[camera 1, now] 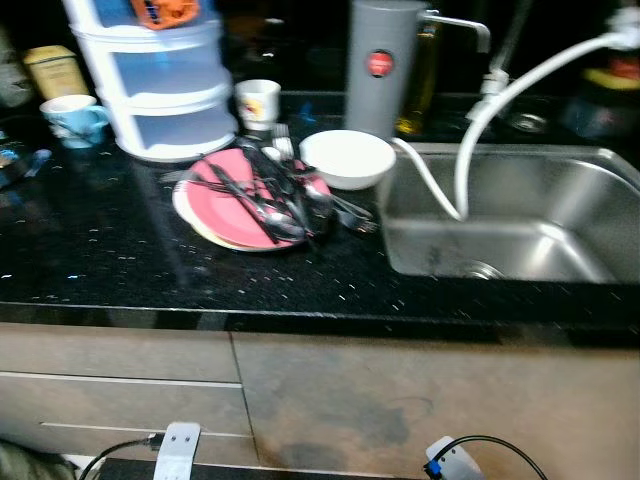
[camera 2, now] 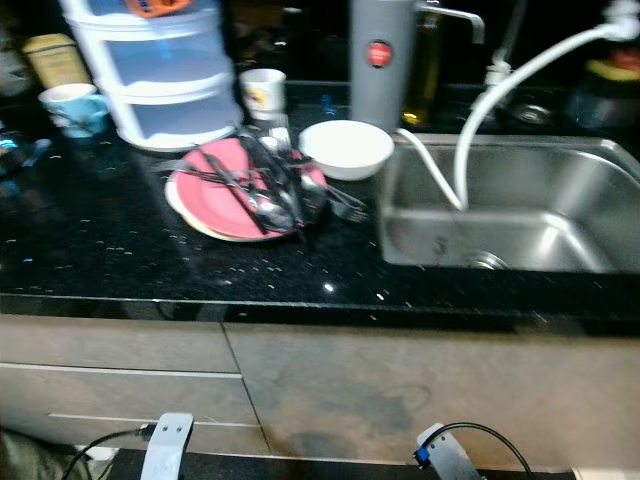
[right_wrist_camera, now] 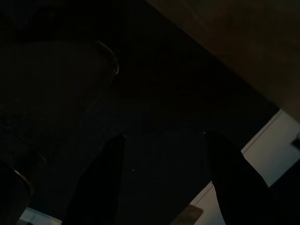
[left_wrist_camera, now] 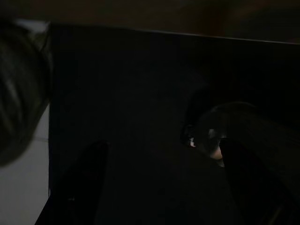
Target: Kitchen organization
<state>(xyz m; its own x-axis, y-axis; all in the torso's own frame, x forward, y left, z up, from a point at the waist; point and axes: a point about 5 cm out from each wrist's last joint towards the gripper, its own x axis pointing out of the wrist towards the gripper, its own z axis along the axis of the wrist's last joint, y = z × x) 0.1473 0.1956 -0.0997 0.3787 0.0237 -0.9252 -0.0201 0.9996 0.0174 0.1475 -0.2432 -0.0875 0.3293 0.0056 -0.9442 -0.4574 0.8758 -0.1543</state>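
Stretching across the room's near wall, a black speckled countertop (camera 1: 120, 260) tops grey-brown cabinet fronts (camera 1: 330, 400). A stainless sink (camera 1: 520, 240) is set into it, with a white hose (camera 1: 480, 120) drooping into the basin. Just beside the sink's left rim sits a white bowl (camera 1: 347, 158), and touching the bowl's left side a pink plate (camera 1: 215, 205) carries a heap of dark cutlery (camera 1: 275, 195). Farther from the sink stands a white drawer unit (camera 1: 160, 90), with a cup (camera 1: 258, 102) between it and a grey cylinder (camera 1: 383, 65) behind the bowl. Both arms hang low in shade; left gripper (left_wrist_camera: 159, 183) and right gripper (right_wrist_camera: 164, 183) each show fingers spread apart, holding nothing.
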